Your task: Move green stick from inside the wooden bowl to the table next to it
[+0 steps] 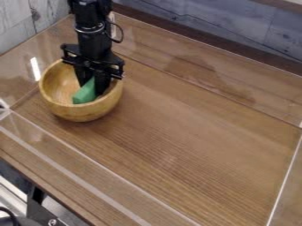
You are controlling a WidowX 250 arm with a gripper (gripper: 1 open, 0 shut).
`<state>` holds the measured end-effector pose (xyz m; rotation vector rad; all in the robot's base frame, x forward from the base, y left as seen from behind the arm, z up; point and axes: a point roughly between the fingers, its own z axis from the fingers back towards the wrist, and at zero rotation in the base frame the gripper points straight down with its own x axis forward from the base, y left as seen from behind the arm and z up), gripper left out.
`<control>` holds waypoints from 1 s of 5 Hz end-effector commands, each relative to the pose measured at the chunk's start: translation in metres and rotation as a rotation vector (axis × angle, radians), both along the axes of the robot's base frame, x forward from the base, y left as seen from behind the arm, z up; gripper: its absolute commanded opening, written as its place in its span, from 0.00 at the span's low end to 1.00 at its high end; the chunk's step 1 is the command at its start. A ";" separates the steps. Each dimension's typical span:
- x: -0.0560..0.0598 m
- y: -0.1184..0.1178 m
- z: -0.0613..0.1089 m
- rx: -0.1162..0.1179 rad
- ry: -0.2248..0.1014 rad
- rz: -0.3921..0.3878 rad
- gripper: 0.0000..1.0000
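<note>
The wooden bowl stands at the left of the table. My black gripper reaches down from above into the bowl's right half and is shut on the green stick. The stick is held tilted near the bowl's middle, its upper end hidden between the fingers and its lower end near the bowl's floor.
Clear acrylic walls run along the table's edges. A dark wooden wall stands behind the table. Open tabletop stretches to the right of the bowl and in front of it.
</note>
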<state>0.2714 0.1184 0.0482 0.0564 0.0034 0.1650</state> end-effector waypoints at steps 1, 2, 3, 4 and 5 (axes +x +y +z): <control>0.012 -0.001 0.022 0.031 -0.077 -0.006 0.00; 0.012 -0.003 0.021 0.029 -0.075 -0.005 0.00; 0.013 -0.006 0.020 0.027 -0.073 -0.004 0.00; 0.013 -0.008 0.019 0.026 -0.072 -0.003 0.00; 0.013 -0.010 0.018 0.025 -0.071 -0.002 0.00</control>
